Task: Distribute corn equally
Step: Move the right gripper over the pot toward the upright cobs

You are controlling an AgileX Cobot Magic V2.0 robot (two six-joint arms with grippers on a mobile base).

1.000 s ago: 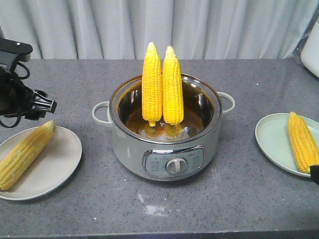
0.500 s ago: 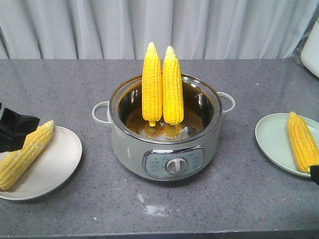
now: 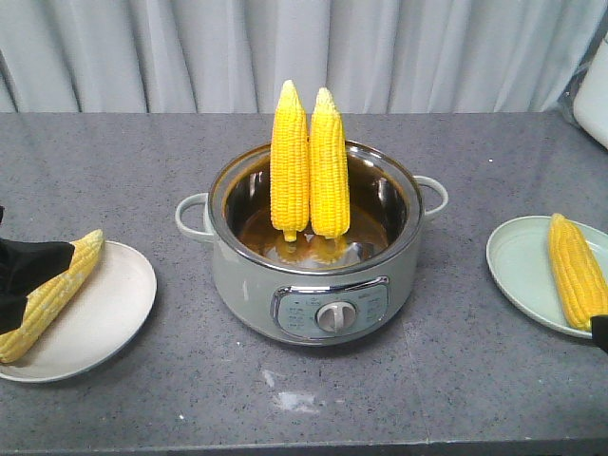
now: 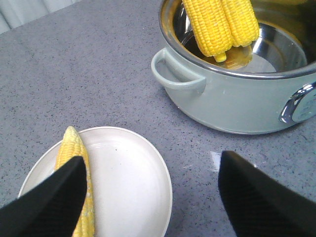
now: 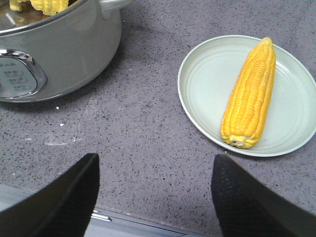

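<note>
Two corn cobs stand upright side by side in the grey-green pot; the left wrist view shows their lower ends. A third cob lies on the cream plate at the left. A fourth cob lies on the pale green plate at the right. My left gripper is open and empty, well above the cream plate, with one finger in front of that cob. My right gripper is open and empty over the table's front edge, left of the green plate.
The pot has a side handle facing the cream plate and a control knob on its front. A pale smear marks the grey counter before the pot. Curtains hang behind the table. A white object sits at the far right.
My left arm has risen and pulled back towards the left edge. The corn and the right arm have not moved.
</note>
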